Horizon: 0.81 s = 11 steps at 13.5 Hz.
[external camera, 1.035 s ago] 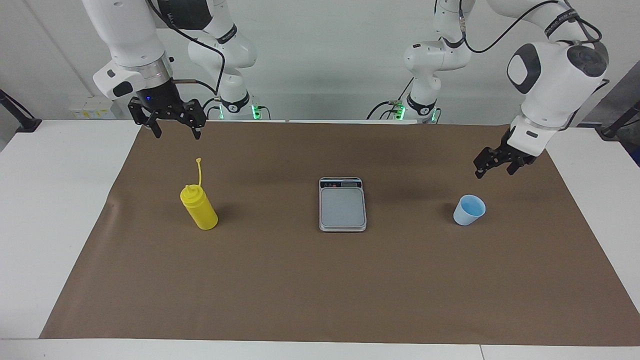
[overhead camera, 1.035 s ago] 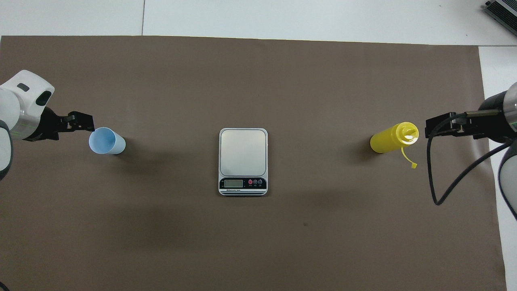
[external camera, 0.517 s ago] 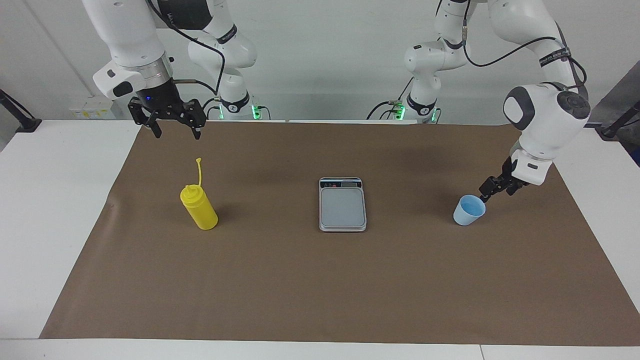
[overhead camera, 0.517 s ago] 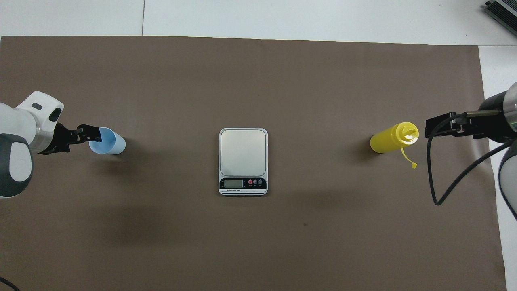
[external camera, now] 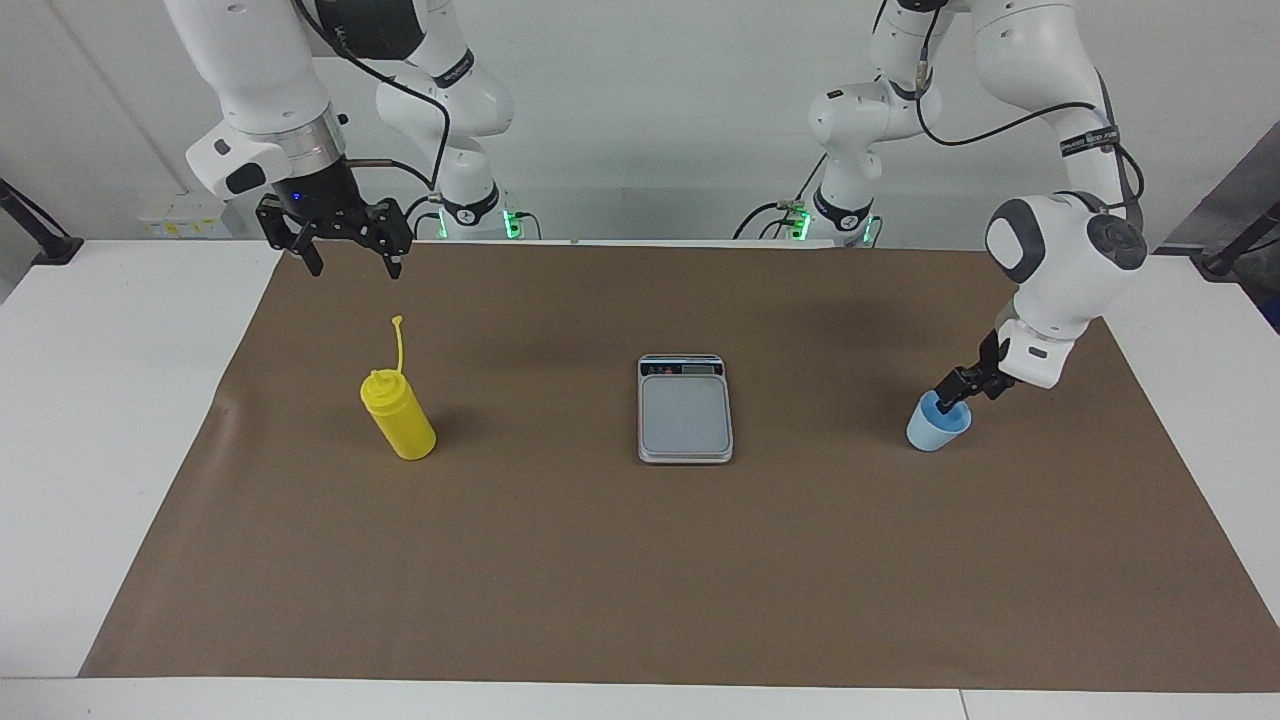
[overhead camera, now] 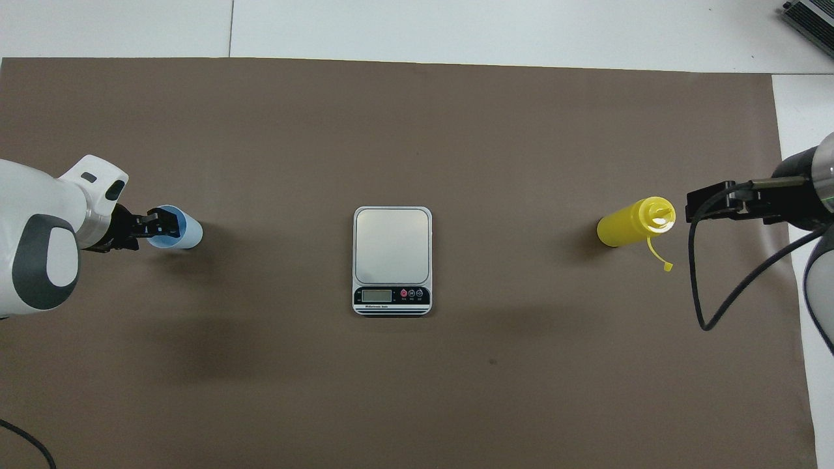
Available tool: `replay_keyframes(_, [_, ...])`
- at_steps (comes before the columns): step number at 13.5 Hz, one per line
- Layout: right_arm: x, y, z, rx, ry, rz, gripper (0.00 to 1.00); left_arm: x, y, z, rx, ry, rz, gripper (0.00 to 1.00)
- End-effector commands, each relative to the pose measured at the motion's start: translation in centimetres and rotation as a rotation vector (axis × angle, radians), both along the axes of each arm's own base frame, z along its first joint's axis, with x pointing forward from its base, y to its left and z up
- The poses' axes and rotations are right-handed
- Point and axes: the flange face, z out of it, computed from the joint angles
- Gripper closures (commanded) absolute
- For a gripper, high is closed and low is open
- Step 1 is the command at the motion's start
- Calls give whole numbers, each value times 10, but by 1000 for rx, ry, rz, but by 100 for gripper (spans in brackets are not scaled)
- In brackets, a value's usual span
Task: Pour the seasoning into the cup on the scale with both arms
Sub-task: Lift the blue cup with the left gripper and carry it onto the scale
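The light-blue cup (external camera: 934, 431) (overhead camera: 190, 234) stands upright on the brown mat toward the left arm's end of the table. My left gripper (external camera: 952, 397) (overhead camera: 164, 225) has come down onto the cup's rim, reaching into its mouth. The silver scale (external camera: 685, 415) (overhead camera: 392, 244) lies bare in the middle of the mat. The yellow seasoning bottle (external camera: 400, 420) (overhead camera: 625, 225) stands upright toward the right arm's end, its cap strip sticking up. My right gripper (external camera: 353, 262) (overhead camera: 692, 205) hangs open in the air high above the bottle, holding nothing.
The brown mat (external camera: 600, 570) covers most of the white table. A black cable (overhead camera: 700, 280) loops down from the right arm beside the bottle. Bottle, scale and cup stand in one row with wide gaps between them.
The left arm has dropped and moved in, bringing its gripper from above and beside the cup down onto the cup's rim. The right arm, bottle, scale and cup have stayed where they were.
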Motion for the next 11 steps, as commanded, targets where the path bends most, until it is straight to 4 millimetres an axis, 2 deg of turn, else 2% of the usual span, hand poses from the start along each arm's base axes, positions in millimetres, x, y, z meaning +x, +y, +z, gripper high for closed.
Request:
replay_keyframes(1, [-6, -2, 1, 0, -2, -19, 0, -1, 2, 1, -11, -9, -79, 100])
replay_keyframes(4, [-6, -2, 1, 0, -2, -19, 0, 2, 4, 7, -13, 8, -89, 100])
replay_keyframes(6, [-6, -2, 1, 0, -2, -19, 0, 14, 7, 25, -15, 22, -144, 100])
replay_keyframes(8, [-6, -2, 1, 0, -2, -19, 0, 26, 8, 52, -18, 21, -161, 100])
replay_keyframes(11, [-6, -1, 1, 0, -2, -17, 0, 32, 0, 83, -23, 27, -194, 100])
